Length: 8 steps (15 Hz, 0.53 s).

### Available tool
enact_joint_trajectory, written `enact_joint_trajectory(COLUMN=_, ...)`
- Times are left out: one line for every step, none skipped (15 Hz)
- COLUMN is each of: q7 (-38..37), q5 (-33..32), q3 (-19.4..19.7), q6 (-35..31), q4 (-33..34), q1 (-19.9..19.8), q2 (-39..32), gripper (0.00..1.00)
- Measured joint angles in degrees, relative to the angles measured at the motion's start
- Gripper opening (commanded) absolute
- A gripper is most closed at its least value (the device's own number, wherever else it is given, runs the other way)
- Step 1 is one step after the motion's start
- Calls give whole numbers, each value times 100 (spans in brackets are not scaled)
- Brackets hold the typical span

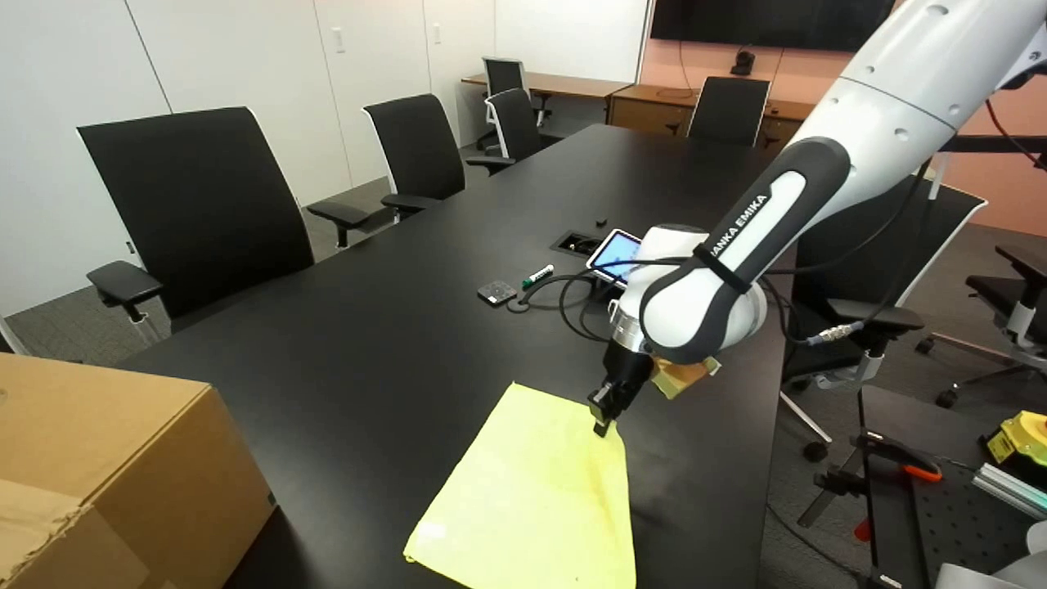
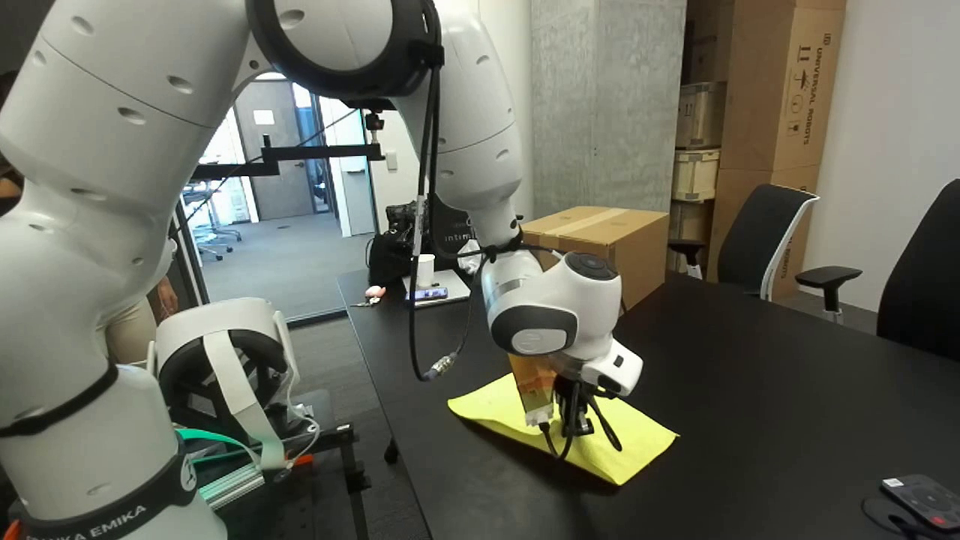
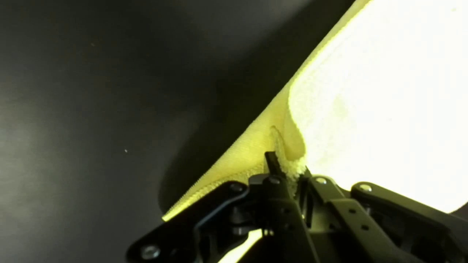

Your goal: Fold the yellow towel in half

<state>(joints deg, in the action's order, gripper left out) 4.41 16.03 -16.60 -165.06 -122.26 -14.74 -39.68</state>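
Observation:
The yellow towel (image 1: pixel 532 491) lies spread on the dark table and shows in both exterior views (image 2: pixel 637 435). My gripper (image 1: pixel 602 425) points down at the towel's corner region near the far right edge in an exterior view. In the wrist view, the towel (image 3: pixel 351 91) is overexposed on the right, and a pinched fold of its edge sits between the fingertips of my gripper (image 3: pixel 289 164). The gripper is shut on that fold. Cloth near the fingers is raised and creased, with another layer beneath it. In an exterior view, the wrist and cables partly hide the gripper (image 2: pixel 579 426).
A cardboard box (image 1: pixel 180 483) stands on the table (image 1: pixel 368 368) beside the towel. A small tablet (image 1: pixel 615 254), a green-and-white marker (image 1: pixel 538 276) and a small dark device (image 1: pixel 496 293) lie farther along. Cables hang around the arm. Chairs (image 1: pixel 196 204) line the table.

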Motion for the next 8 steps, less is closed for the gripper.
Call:
enact_joint_trajectory(q7=-12, q5=127, q3=-40, q6=32, q4=153, q1=-28, q2=-46, gripper=12)
enact_joint_trajectory(q7=-31, q5=228, q3=-64, q6=50, q4=302, q1=-36, q2=-100, gripper=12)
enact_joint_trajectory(q7=-51, q5=307, q3=-82, q6=68, q4=460, q1=-35, q2=-159, gripper=12)
enact_joint_trajectory(q7=-79, q5=339, q3=-88, q6=92, q4=617, q1=-22, q2=-223, gripper=13)
enact_joint_trajectory(q7=-117, q5=341, q3=-87, q6=134, q4=778, q1=3, q2=-292, gripper=13)
enact_joint_trajectory(q7=-149, q5=341, q3=-78, q6=174, q4=944, q1=45, q2=-368, gripper=12)
enact_joint_trajectory(q7=-180, q5=340, q3=-60, q6=214, q4=1108, q1=104, q2=-454, gripper=12)
enact_joint_trajectory(q7=-207, q5=340, q3=-36, q6=272, q4=1280, q1=176, q2=-549, gripper=12)
